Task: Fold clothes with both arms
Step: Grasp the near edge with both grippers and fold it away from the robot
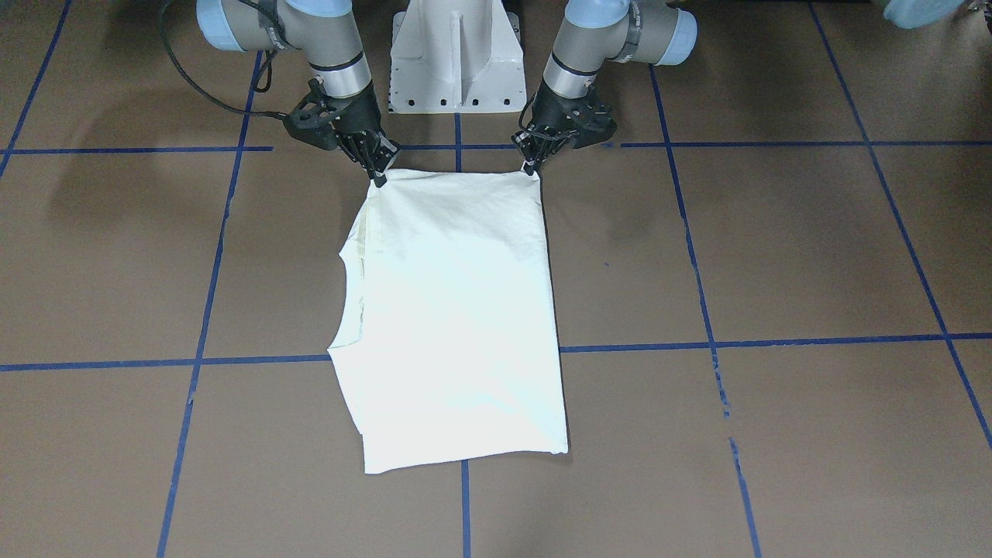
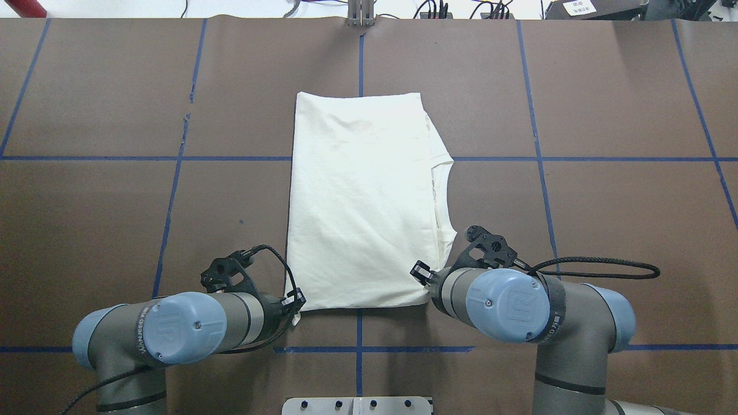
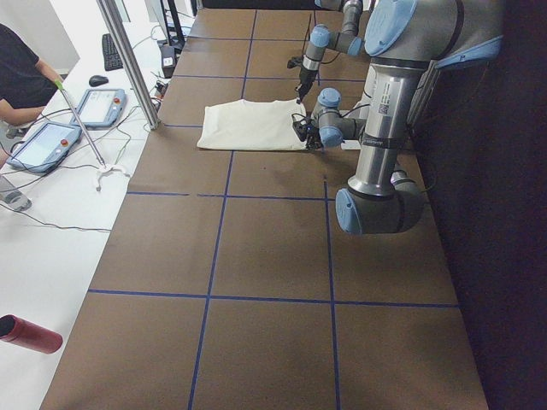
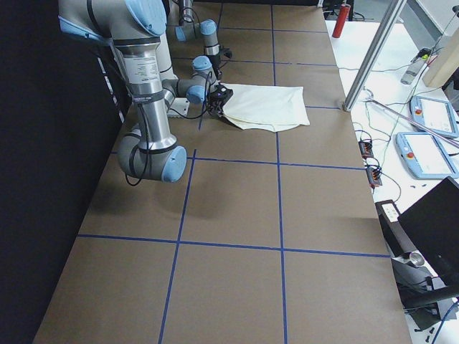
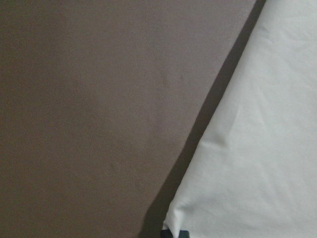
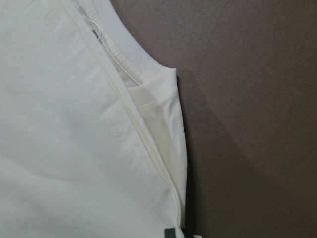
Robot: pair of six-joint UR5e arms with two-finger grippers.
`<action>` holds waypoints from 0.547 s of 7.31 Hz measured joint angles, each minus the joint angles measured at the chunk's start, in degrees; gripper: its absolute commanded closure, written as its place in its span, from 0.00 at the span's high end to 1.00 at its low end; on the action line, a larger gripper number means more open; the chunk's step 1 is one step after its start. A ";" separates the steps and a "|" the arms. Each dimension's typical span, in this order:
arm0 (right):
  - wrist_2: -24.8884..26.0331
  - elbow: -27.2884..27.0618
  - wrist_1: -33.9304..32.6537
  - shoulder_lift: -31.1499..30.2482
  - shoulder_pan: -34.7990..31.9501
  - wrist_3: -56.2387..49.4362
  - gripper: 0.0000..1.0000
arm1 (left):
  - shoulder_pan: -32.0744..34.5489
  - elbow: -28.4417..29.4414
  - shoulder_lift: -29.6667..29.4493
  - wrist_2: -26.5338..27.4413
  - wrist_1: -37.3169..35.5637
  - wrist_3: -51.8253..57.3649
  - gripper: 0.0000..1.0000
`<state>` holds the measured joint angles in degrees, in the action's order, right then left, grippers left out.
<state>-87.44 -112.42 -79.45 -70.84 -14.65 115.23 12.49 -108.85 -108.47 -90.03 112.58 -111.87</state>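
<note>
Left gripper (image 1: pixel 532 169) and right gripper (image 1: pixel 379 178) clamp closed on T-shirt (image 1: pixel 457 310) corners at 7 and 5 o'clock; an uneven lift could drop layers.

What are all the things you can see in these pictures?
shirt: one, cream-white, folded flat mid-table.
table: one, brown with blue tape lines.
pedestal: one, white, between the arms.
bench: one, white, beyond the table's far edge.
pendants: two, grey-blue, on the bench.
bottle: one, red, standing on the bench.
equipment: black, at the bench.
left arm: one, grey with light-blue caps, jaws shut on the shirt's near left corner.
right arm: one, same colours, jaws shut on the near right corner.
</note>
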 measured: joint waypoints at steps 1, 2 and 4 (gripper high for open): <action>0.06 -0.19 0.00 0.00 0.06 0.02 0.00 | 0.00 -1.98 0.24 0.10 -0.07 -0.15 0.00; 0.12 -1.05 0.00 -0.22 0.30 0.15 0.00 | -0.40 -4.90 0.50 0.16 -0.85 -1.26 0.00; 0.26 -7.13 -0.02 -3.66 1.64 1.44 0.00 | -3.10 -12.61 0.58 0.22 -5.70 -5.11 0.00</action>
<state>-87.18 -119.55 -79.47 -74.50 -13.01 116.67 9.39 -121.46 -107.89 -89.81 106.88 -116.98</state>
